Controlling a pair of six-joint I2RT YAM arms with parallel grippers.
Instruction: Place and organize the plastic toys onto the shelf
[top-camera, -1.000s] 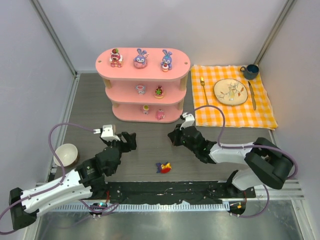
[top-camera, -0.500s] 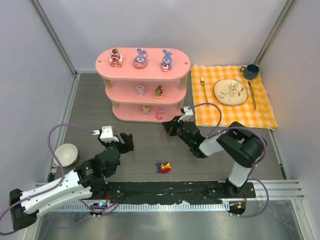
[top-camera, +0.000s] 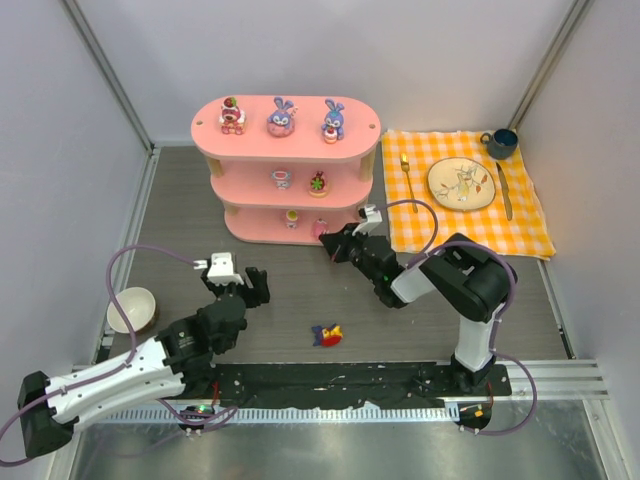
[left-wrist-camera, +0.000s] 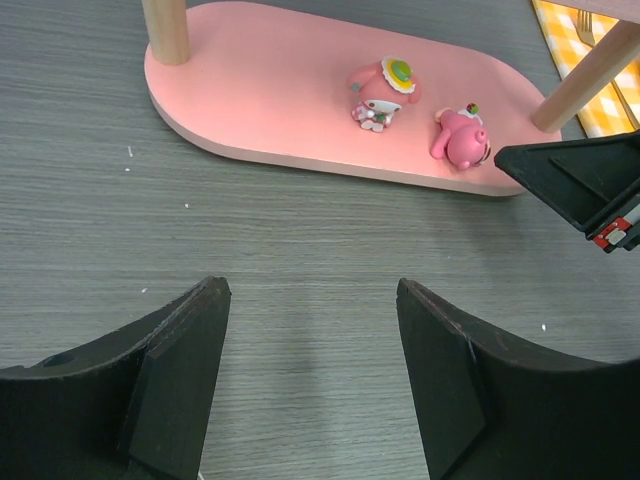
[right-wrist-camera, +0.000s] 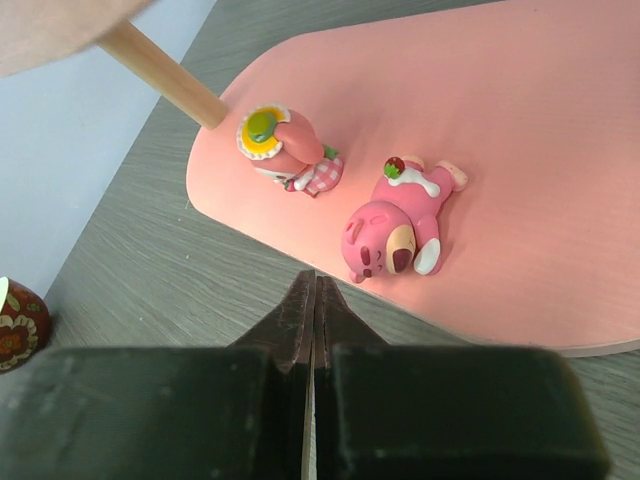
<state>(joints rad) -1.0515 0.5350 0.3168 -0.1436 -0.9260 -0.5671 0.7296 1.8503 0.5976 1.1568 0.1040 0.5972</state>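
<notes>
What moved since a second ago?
The right gripper, shut and empty, slid forward and left up to the bottom board of the shelf, stopping just short of the pink bear lying there. The left gripper, open and empty, drew back slightly. Nothing was grabbed or dropped. The other shelf toys, the toy on the table and the bowl stayed put.

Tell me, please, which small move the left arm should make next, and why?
Probably swing the left gripper to its right and back toward the bases, above the red-yellow-purple toy. Its jaws are open and empty, and that toy sits alone on the table, off the shelf. The right gripper is shut at the bottom tier, by a tipped pink bear.
</notes>
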